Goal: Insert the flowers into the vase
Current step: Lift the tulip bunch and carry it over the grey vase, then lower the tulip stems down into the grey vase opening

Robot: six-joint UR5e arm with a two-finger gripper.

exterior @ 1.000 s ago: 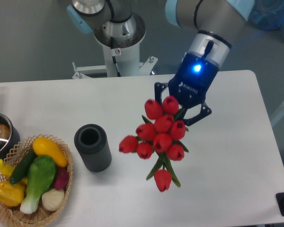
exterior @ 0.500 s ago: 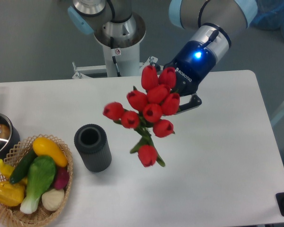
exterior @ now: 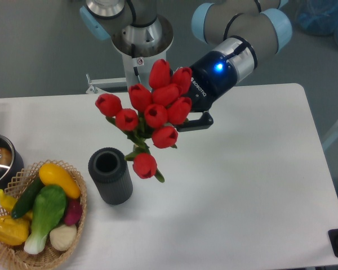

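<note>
My gripper [exterior: 187,119] is shut on the flowers [exterior: 149,112], a bunch of red tulips with green stems and leaves, and holds them in the air. The blooms face the camera and hide most of the fingers and stems. The lowest bloom hangs just to the upper right of the vase [exterior: 110,175], a dark grey ribbed cylinder standing upright on the white table [exterior: 253,185] with its round mouth open and empty. The bunch is above and to the right of the vase, not touching it.
A wicker basket [exterior: 79,211] with yellow, green and purple toy vegetables stands at the front left, close to the vase. A metal pot [exterior: 0,163] with a blue handle sits at the left edge. The robot's base [exterior: 141,45] is behind the table.
The gripper has carried the flowers up and to the left, from the middle right of the table toward the vase. The bunch has tilted, blooms now higher. The vase has not moved.
</note>
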